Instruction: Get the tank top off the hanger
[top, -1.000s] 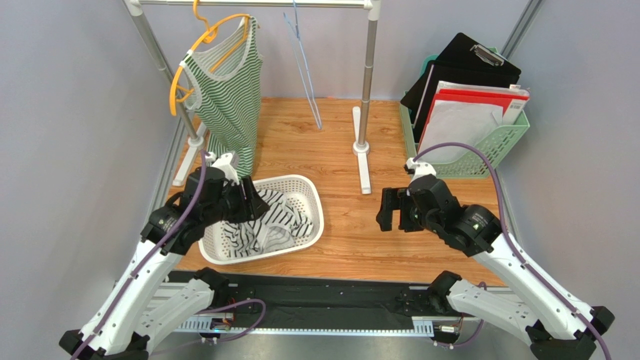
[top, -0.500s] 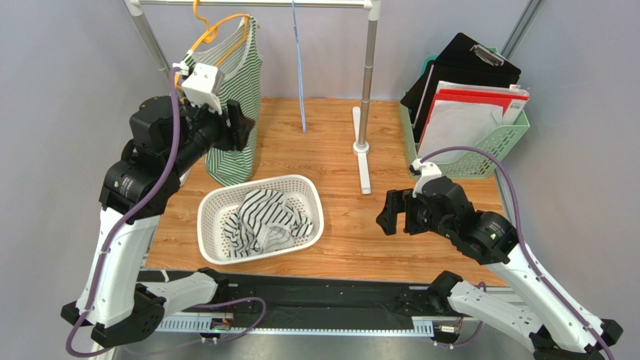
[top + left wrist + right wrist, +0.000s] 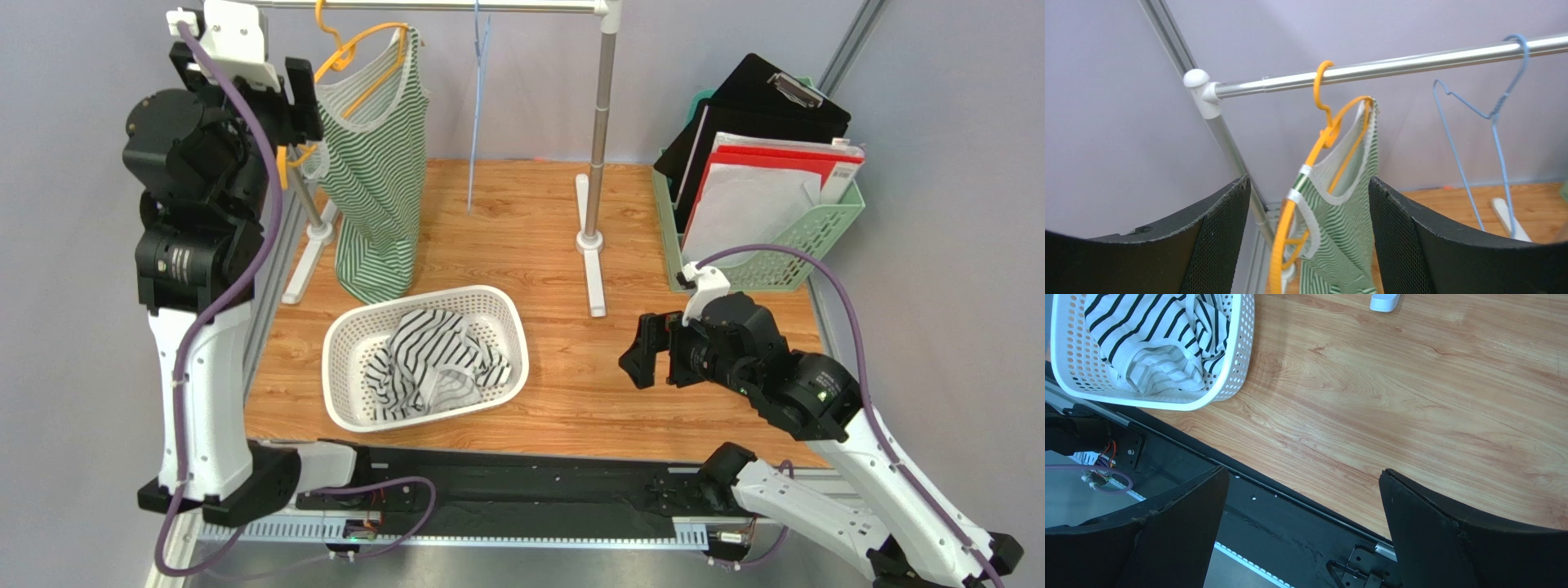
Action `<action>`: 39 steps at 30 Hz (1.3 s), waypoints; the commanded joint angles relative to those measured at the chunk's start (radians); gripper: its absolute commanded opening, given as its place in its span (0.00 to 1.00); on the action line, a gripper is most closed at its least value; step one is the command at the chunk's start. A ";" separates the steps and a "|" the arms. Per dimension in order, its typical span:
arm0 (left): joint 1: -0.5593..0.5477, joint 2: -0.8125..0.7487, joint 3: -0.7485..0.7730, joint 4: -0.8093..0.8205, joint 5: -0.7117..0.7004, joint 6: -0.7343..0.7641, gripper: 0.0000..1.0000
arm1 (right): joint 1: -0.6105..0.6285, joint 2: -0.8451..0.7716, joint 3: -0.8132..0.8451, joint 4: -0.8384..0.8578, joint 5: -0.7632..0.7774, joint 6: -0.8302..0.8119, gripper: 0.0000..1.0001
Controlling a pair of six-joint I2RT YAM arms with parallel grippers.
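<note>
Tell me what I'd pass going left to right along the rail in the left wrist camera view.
White corner joint → orange hanger, with the green striped tank top on it → blue hanger.

Bright, even, diffuse light, faint soft shadows on the wooden surface [image 3: 552, 245] beside the white basket [image 3: 420, 295], pale sheen along the metal rail [image 3: 1413, 61] above the basket, dark fingers [image 3: 1211, 245] slightly soft at wrist-view edges.
</note>
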 commanded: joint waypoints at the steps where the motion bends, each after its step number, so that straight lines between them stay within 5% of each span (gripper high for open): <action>1: 0.151 0.105 0.110 -0.088 0.245 -0.043 0.75 | 0.001 -0.010 0.051 0.011 -0.022 -0.024 1.00; 10: 0.293 0.233 0.116 -0.164 0.461 -0.162 0.78 | 0.001 -0.035 0.059 0.017 -0.059 -0.030 1.00; 24: 0.313 0.210 -0.072 -0.113 0.515 -0.160 0.74 | 0.001 -0.052 0.052 0.025 -0.107 -0.026 1.00; 39: 0.313 0.159 -0.040 -0.125 0.489 -0.329 0.11 | 0.001 -0.041 0.036 0.037 -0.113 -0.012 1.00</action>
